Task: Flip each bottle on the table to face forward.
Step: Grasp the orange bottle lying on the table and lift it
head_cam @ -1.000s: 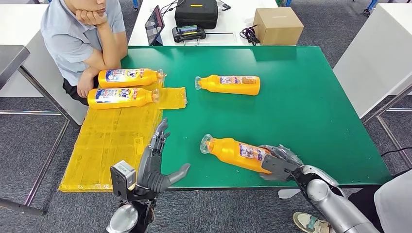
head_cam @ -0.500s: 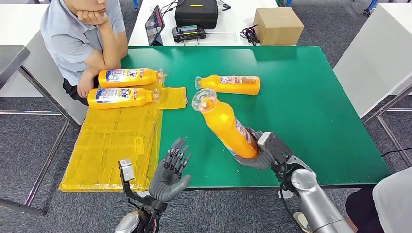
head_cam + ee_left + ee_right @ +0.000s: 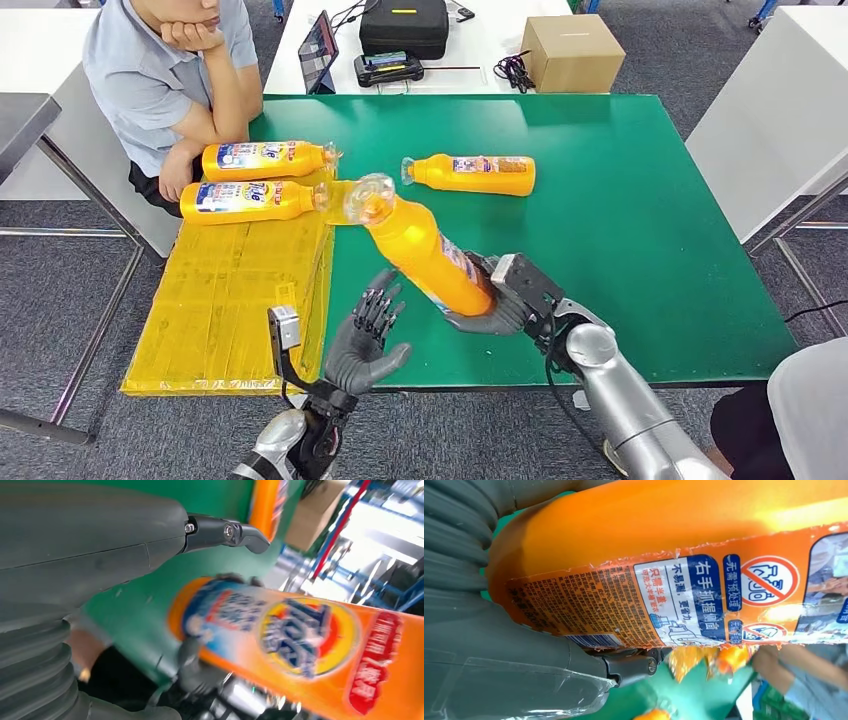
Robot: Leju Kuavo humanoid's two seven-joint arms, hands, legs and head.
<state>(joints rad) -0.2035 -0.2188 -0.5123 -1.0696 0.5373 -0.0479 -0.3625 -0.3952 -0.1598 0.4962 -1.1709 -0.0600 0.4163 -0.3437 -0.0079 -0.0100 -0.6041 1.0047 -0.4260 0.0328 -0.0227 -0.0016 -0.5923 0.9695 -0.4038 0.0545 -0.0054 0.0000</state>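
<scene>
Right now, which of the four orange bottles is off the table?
The bottle gripped at its base by the right hand, tilted with its cap up toward the person. The other three lie flat: two on the yellow mat, one on the green table.

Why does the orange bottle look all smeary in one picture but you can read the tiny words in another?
In the left wrist view the bottle is blurred, its label smeared. In the right wrist view it sits sharp, so the small print is crisp, with bright glare along its upper side. The head view shows it clearly in the right hand.
</scene>
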